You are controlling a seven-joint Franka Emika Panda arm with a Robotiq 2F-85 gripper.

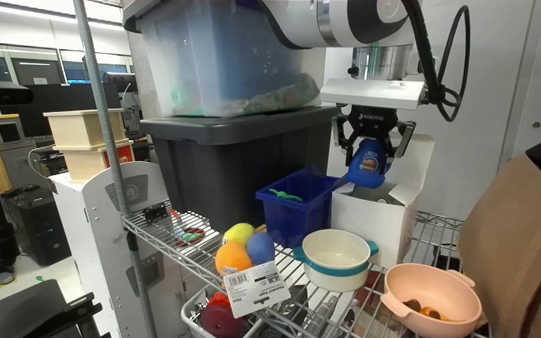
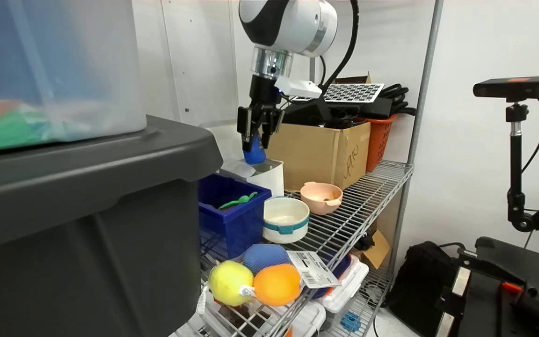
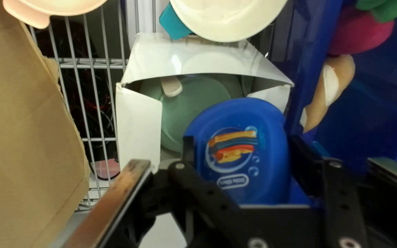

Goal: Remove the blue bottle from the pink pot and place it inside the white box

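In an exterior view the gripper (image 1: pixel 373 157) clamps the blue bottle (image 1: pixel 367 173) over the white box (image 1: pixel 369 216), long axis near-vertical, broad end toward six o'clock. From the box, blue bin (image 1: pixel 298 220) at nine, pink pot (image 1: pixel 428 284) at five; a side flap (image 1: pixel 405 193) angles over the opening.

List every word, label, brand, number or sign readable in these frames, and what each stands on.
"ROBOTIQ": on the gripper, in an exterior view.
Blue bottle: label lettering in the wrist view, too blurred to read.
White hang tag: barcode and print, too small.
Cardboard box: handwriting, unclear.
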